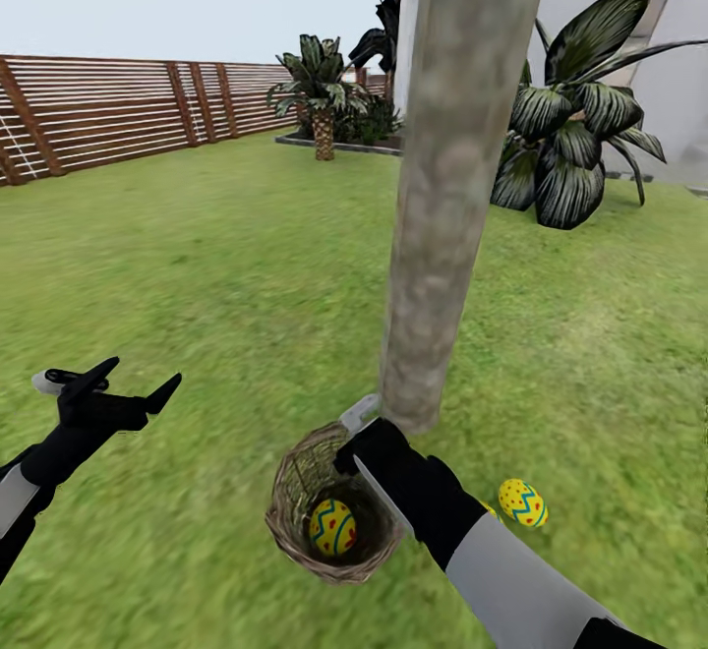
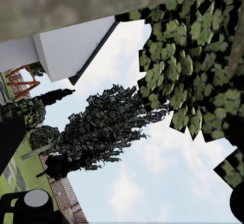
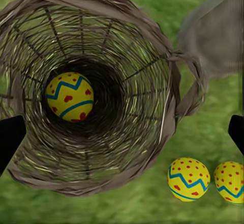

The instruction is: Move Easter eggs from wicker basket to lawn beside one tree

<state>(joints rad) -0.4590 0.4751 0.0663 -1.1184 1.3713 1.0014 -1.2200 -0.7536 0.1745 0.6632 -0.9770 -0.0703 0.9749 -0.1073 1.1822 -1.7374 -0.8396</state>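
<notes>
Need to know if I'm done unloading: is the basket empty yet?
Not empty: one egg still lies inside the wicker basket; two eggs rest outside on the grass.

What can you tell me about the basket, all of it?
The wicker basket is small, round and brown, woven from twigs with gaps you can see through, and has a loop handle on its rim. It sits upright on the lawn at the foot of the tree trunk. One yellow egg with blue zigzags and red marks lies at its bottom. The right gripper hangs over its rim; two more eggs lie on the grass beside it.
</notes>
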